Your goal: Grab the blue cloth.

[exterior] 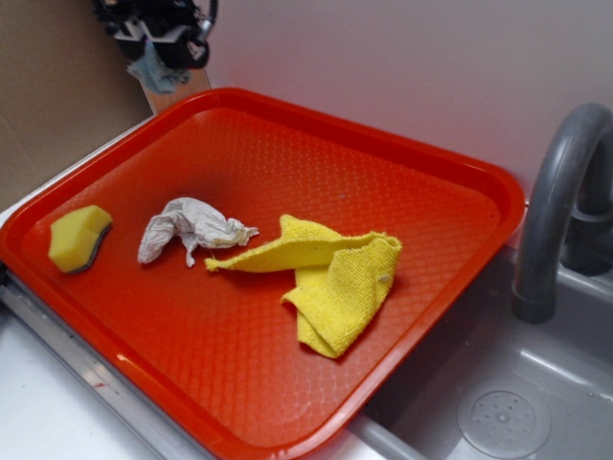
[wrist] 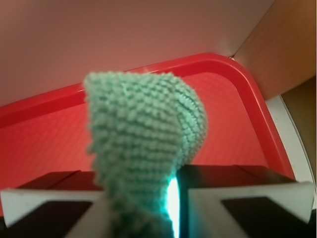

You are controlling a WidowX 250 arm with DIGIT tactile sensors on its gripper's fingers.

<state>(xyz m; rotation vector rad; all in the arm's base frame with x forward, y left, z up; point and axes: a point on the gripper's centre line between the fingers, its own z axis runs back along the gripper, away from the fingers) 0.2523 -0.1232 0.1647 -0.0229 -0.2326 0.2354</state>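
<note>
Jaws pinched on the blue cloth [wrist: 143, 148], our gripper [exterior: 165, 48] hangs high above the tray's [exterior: 450, 163] far left corner. We see the cloth bunched between the pads and dangling clear of the tray, so we judge the grab done. We left the rag [exterior: 190, 228], yellow cloth [exterior: 330, 278] and sponge [exterior: 79, 238] lying below.
</note>
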